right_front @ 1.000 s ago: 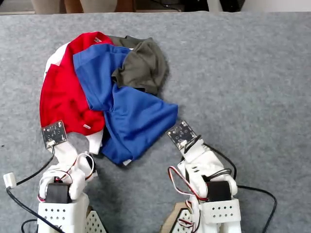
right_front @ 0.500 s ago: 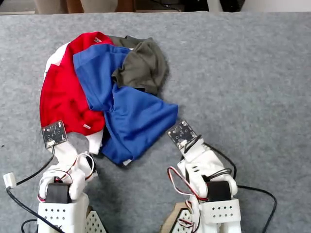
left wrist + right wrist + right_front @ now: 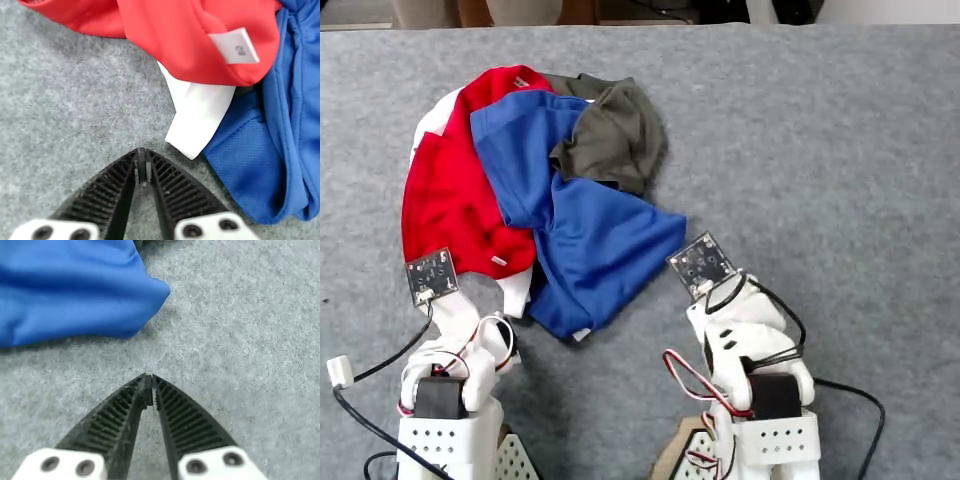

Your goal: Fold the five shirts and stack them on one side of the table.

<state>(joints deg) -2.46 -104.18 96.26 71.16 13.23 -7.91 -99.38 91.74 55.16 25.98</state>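
A heap of shirts lies at the table's left-centre: a blue shirt [image 3: 582, 230] on top, a red shirt [image 3: 450, 200] to its left, an olive shirt [image 3: 615, 135] behind, and a white shirt [image 3: 515, 292] peeking out underneath. My left gripper [image 3: 142, 167] is shut with nothing in it, just off the white shirt's corner [image 3: 200, 120] below the red shirt [image 3: 165, 35]. My right gripper [image 3: 148, 387] is shut and empty over bare mat, near the blue shirt's corner [image 3: 80, 295].
The grey felt table [image 3: 820, 150] has wide free room on its right half. Both arm bases stand at the near edge, the left [image 3: 445, 410] and the right [image 3: 760, 400], with cables trailing beside them.
The right arm has risen a little and moved slightly forward, still beside the blue shirt's corner. The left arm and the shirts have not moved.
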